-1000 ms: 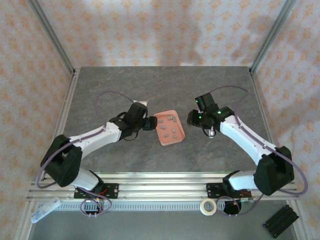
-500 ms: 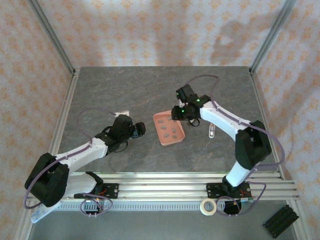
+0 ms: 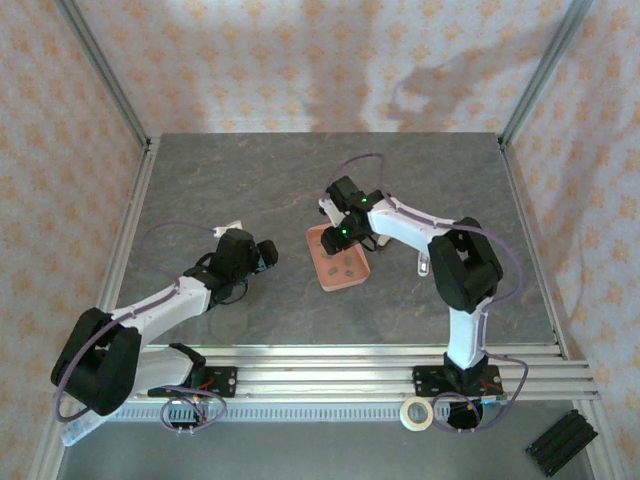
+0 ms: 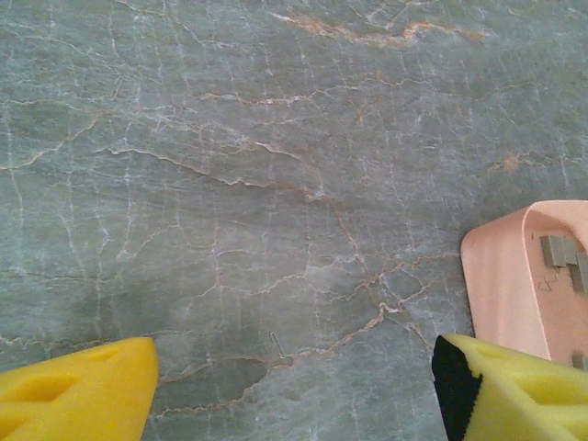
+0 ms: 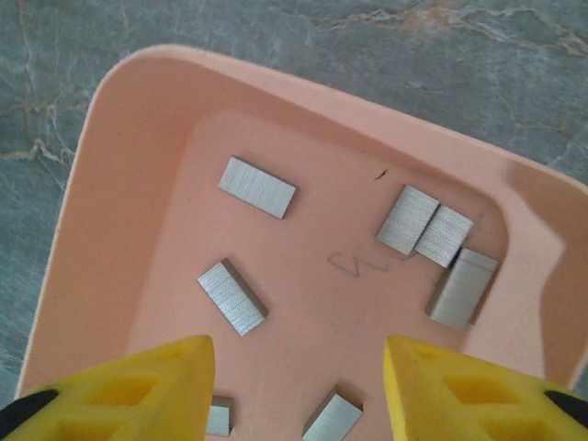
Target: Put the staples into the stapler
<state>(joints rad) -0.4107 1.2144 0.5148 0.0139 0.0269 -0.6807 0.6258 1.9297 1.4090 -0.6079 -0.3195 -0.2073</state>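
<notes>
The staples point(image 5: 231, 296) are several short grey strips lying loose in the salmon-pink tray point(image 5: 110, 147). In the top view the tray point(image 3: 352, 277) lies mid-table with my right gripper point(image 3: 335, 237) directly over it. My right gripper point(image 5: 299, 390) is open just above the tray floor, and one strip point(image 5: 333, 418) lies between its yellow fingertips point(image 5: 129, 386), untouched. The stapler point(image 3: 423, 265) is a small pale piece on the table right of the tray, partly behind the right arm. My left gripper point(image 3: 264, 253) is open over bare table left of the tray, nothing between its fingers point(image 4: 73, 390).
In the left wrist view the tray's corner point(image 4: 505, 276) pokes in at the right, with a strip point(image 4: 556, 250) in it, and a single loose staple wire point(image 4: 277, 344) lies on the grey marble table point(image 4: 230, 165). A bent wire point(image 5: 354, 264) lies on the tray floor.
My right arm has swung left from beside the stapler to over the tray, its jaws widening. My left arm has drawn back to the left, away from the tray.
</notes>
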